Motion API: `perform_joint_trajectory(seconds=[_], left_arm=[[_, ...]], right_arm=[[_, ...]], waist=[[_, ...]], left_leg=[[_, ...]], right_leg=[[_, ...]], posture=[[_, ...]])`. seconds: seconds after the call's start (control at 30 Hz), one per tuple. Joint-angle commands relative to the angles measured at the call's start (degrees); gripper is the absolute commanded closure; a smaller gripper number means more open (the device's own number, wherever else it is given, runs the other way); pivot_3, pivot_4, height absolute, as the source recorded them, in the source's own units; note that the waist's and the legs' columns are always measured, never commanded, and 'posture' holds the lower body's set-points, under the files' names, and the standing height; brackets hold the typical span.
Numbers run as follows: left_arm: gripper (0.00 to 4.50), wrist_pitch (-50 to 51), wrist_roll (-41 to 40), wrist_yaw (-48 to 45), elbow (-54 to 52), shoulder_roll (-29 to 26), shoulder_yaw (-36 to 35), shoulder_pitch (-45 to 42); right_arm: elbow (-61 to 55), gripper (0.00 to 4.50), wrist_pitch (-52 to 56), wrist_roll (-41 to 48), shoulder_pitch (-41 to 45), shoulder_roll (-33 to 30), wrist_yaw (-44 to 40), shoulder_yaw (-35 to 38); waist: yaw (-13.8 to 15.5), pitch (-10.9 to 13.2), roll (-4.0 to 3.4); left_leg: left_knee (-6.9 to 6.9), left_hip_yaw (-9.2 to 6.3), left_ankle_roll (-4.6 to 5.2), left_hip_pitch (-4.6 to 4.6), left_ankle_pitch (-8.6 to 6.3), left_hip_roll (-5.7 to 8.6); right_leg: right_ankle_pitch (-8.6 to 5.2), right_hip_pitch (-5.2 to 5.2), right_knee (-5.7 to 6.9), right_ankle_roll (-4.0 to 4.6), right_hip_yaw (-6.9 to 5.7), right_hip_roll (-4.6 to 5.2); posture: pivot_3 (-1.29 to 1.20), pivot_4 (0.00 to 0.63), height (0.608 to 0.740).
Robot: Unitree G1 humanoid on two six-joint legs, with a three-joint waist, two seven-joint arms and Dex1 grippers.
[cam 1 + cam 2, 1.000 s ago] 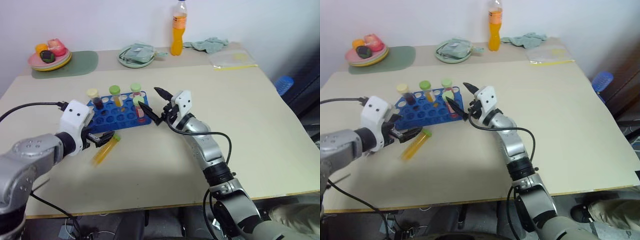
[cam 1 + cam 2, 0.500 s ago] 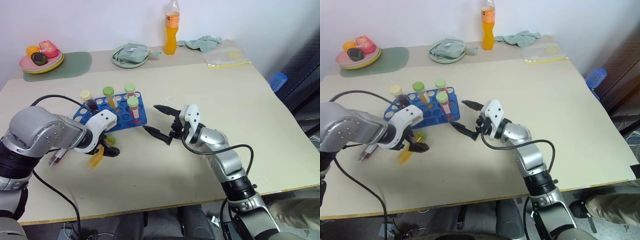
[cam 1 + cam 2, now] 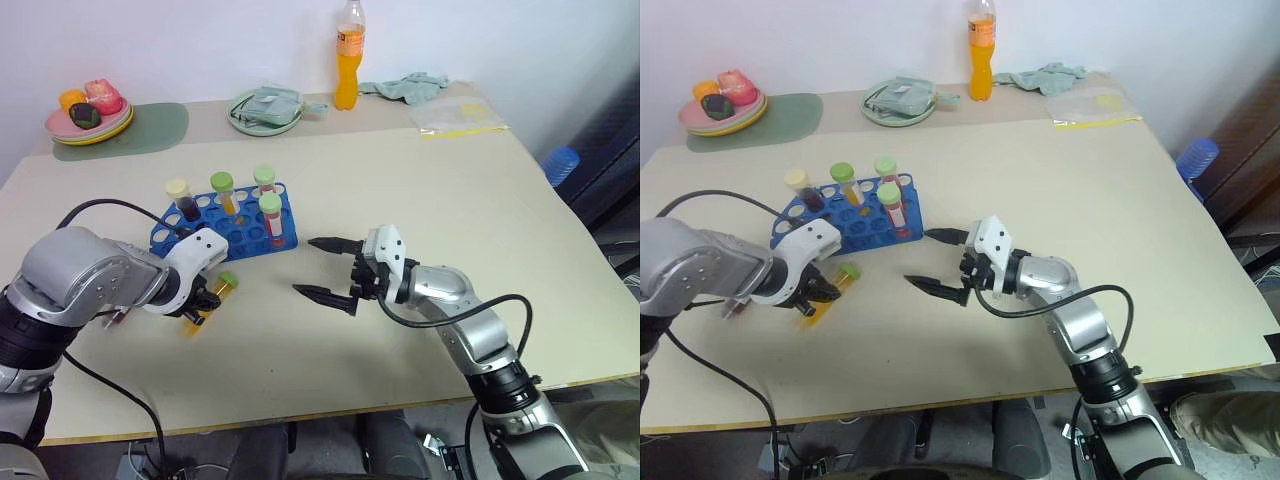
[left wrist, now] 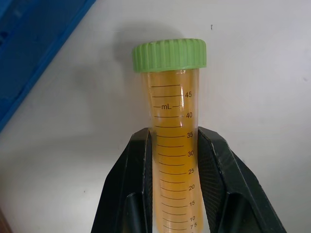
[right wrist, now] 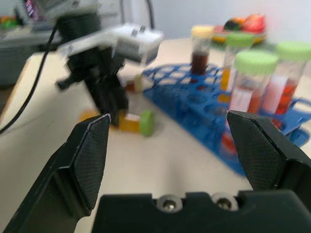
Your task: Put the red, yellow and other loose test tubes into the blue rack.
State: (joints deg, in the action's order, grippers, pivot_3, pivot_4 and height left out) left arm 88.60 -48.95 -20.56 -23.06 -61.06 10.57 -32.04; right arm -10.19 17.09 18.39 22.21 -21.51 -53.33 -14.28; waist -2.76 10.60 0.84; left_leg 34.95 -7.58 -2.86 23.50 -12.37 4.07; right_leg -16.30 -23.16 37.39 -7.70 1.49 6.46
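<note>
Two end effectors: left (image 4: 170, 145) clamps yellow tube (image 4: 170, 141); right (image 3: 325, 268) wide open, empty.

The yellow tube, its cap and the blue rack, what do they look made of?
Yellow tube: clear glossy plastic, likely; printed scale, liquid visible through it. Its cap: matte green plastic, ribbed edge. Blue rack: smooth moulded plastic, by its uniform colour and round holes.

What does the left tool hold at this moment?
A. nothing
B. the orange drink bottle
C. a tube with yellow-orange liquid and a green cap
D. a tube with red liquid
C: the left tool is closed on the yellow-orange tube, which lies on the table.
</note>
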Motion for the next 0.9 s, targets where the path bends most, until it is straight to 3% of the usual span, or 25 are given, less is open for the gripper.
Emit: perform_joint_trajectory(seconds=[0.03,0.17,0.27,0.33,0.43,0.57,0.67,0.9], left_arm=[[3.78,-11.0,2.3,-4.8,-5.1,-3.1,-13.2,6.4],[3.78,-27.8,8.0,-5.3,-8.6,2.1,-28.0,14.8],[3.78,-40.9,17.7,1.7,-11.2,9.1,-31.2,19.4],[3.78,-45.9,19.4,4.8,-12.0,15.5,-31.6,19.8],[3.78,-53.2,24.6,10.4,-12.3,24.1,-28.2,18.1],[3.78,-66.9,41.2,23.9,-7.5,37.1,-17.7,17.8],[3.78,-77.5,46.2,26.7,-1.3,44.5,-13.8,18.9],[3.78,-87.3,49.1,25.0,6.8,51.8,-9.1,21.4]], right_arm=[[-2.5,0.26,-0.2,1.5,0.2,-1.3,-1.8,1.0],[-2.5,0.26,0.2,2.0,0.2,-2.8,-3.9,0.5],[-2.1,0.26,-0.7,1.0,-0.1,-3.9,-5.8,-0.7],[-1.6,0.26,-0.7,1.0,0.3,-3.5,-5.5,-0.8],[-1.3,0.26,-0.3,1.3,0.6,-3.2,-6.0,-1.2],[-0.1,0.26,-0.6,0.8,1.0,-2.2,-5.6,-1.9],[0.3,0.26,-0.6,0.5,1.0,-1.7,-5.2,-1.7],[0.1,0.26,-0.9,0.2,0.4,-1.7,-4.1,-1.5]], waist=[[0.3,0.0,0.0],[0.9,0.0,0.03],[1.7,0.0,0.04],[2.1,0.0,0.02],[2.4,-0.1,0.15],[2.5,-0.1,0.22],[2.3,-0.1,0.24],[2.1,-0.1,0.23]], left_leg=[[-0.02,0.0,-0.01,0.01,0.0,-0.01],[0.03,-0.01,0.0,0.02,0.0,-0.01],[0.04,0.02,0.05,0.01,-0.03,0.0],[0.06,0.06,0.06,0.01,-0.04,0.04],[0.18,0.01,0.07,0.02,-0.04,0.06],[0.23,0.04,0.1,0.0,-0.06,0.16],[0.23,0.09,0.1,-0.02,-0.06,0.17],[0.25,0.1,0.11,-0.02,-0.06,0.16]], right_leg=[[0.0,-0.03,0.0,0.01,0.0,0.0],[0.0,0.06,-0.1,0.01,-0.03,0.09],[0.01,0.12,-0.18,0.0,-0.06,0.23],[0.02,0.13,-0.19,-0.01,-0.07,0.22],[0.03,0.26,-0.21,-0.04,-0.18,0.23],[0.07,0.36,-0.24,-0.11,-0.18,0.25],[0.08,0.35,-0.21,-0.11,-0.18,0.23],[0.07,0.33,-0.2,-0.11,-0.18,0.18]], posture=[[0.0,0.15,0.74],[0.0,0.15,0.74],[0.0,0.15,0.74],[0.0,0.15,0.74],[0.0,0.15,0.74],[0.0,0.15,0.74],[0.0,0.15,0.74],[0.0,0.15,0.74]])
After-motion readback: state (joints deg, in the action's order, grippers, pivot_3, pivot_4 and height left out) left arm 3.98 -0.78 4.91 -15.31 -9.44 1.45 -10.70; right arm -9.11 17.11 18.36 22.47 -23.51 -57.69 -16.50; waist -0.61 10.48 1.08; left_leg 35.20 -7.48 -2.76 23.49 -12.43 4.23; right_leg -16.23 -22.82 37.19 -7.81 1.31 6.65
